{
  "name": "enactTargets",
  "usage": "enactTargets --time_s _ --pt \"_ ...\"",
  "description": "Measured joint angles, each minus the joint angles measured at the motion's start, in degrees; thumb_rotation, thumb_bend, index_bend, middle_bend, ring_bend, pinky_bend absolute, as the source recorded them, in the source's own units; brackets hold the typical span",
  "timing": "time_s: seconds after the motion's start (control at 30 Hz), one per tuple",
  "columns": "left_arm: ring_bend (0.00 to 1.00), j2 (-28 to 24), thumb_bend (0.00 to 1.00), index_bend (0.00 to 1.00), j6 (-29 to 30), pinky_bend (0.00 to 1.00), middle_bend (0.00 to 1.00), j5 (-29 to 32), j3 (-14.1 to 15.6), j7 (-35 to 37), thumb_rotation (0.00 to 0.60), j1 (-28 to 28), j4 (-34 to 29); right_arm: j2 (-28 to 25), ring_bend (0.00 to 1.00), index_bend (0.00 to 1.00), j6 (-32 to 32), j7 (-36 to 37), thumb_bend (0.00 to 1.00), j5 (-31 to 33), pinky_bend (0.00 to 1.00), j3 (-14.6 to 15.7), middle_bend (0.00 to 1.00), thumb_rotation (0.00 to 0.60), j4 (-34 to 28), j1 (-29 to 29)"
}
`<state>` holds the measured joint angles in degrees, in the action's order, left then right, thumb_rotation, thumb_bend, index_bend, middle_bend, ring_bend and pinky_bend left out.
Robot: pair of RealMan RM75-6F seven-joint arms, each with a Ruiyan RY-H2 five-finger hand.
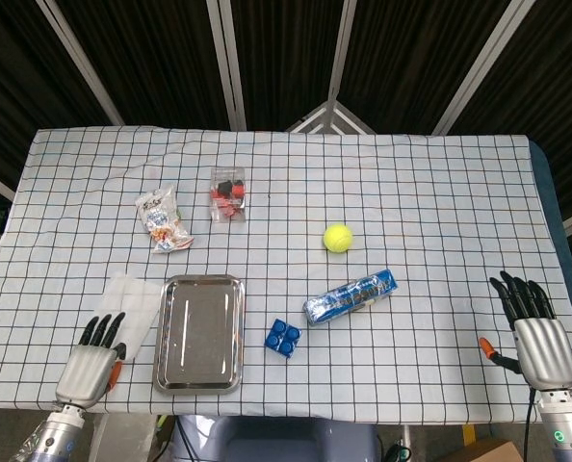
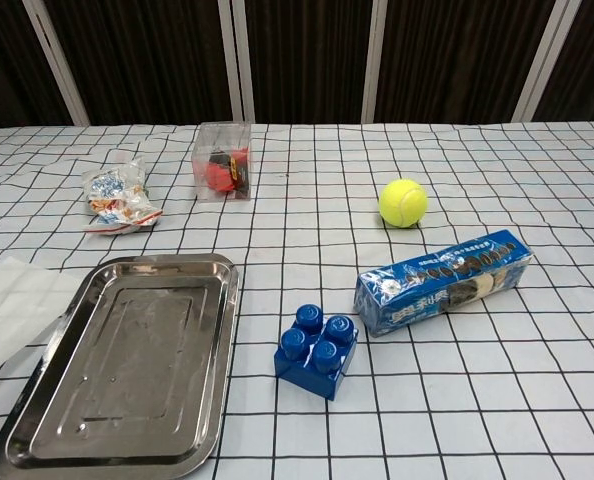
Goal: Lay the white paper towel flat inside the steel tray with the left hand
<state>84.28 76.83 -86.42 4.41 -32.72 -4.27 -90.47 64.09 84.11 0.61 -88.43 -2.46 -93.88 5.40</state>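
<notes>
The white paper towel [image 1: 132,300] [image 2: 19,305] lies on the checked cloth just left of the steel tray [image 1: 199,285] [image 2: 127,268], skewed, with its right corner reaching the tray's left rim. My left hand [image 1: 91,358] sits at the table's near left edge, fingers stretched forward. Its dark fingertips [image 1: 105,327] are on the towel. Whether they pinch the towel or only touch it does not show. The tray holds nothing. My right hand [image 1: 536,337] rests far right near the front edge, fingers apart and holding nothing.
A blue brick [image 1: 282,338] and a blue biscuit pack [image 1: 350,296] lie right of the tray. Further back are a yellow tennis ball [image 1: 337,238], a clear box of red pieces [image 1: 227,194] and a snack bag [image 1: 163,221].
</notes>
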Motion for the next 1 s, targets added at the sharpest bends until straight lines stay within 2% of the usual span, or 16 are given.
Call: enactTargets --time_s 0.27,0.6,0.67,0.83,1.0 --pt "0.00 -2.8 0.55 0.52 4.1 0.00 0.00 -2.3 -2.5 -0.1 0.600 -0.6 -5.8 0.0 0.00 0.00 -0.1 0.2 0.31 0.0 0.00 0.0 0.00 0.600 -0.1 0.0" --pt "0.00 -8.9 0.55 0.52 7.5 0.00 0.00 -4.1 -8.8 -1.3 0.600 -3.1 -21.8 0.0 0.00 0.00 -0.2 -0.1 0.31 0.1 0.00 0.0 0.00 0.600 -0.1 0.1" --pt "0.00 -9.3 0.55 0.52 7.1 0.00 0.00 -4.5 -9.3 -2.7 0.600 -3.8 -24.0 0.0 0.00 0.00 -0.2 -0.1 0.31 0.2 0.00 0.0 0.00 0.600 -0.1 0.1" --pt "0.00 -7.3 0.55 0.53 3.8 0.00 0.00 -4.9 -7.9 -8.1 0.600 -5.3 -25.7 0.0 0.00 0.00 0.0 0.2 0.31 0.2 0.00 -0.1 0.00 0.600 -0.1 0.0" --pt "0.00 -1.6 0.55 0.53 1.3 0.00 0.00 -4.3 -4.8 -12.7 0.600 -5.5 -23.4 -0.2 0.00 0.00 -0.1 0.6 0.31 0.3 0.00 -0.2 0.00 0.600 0.0 0.0"
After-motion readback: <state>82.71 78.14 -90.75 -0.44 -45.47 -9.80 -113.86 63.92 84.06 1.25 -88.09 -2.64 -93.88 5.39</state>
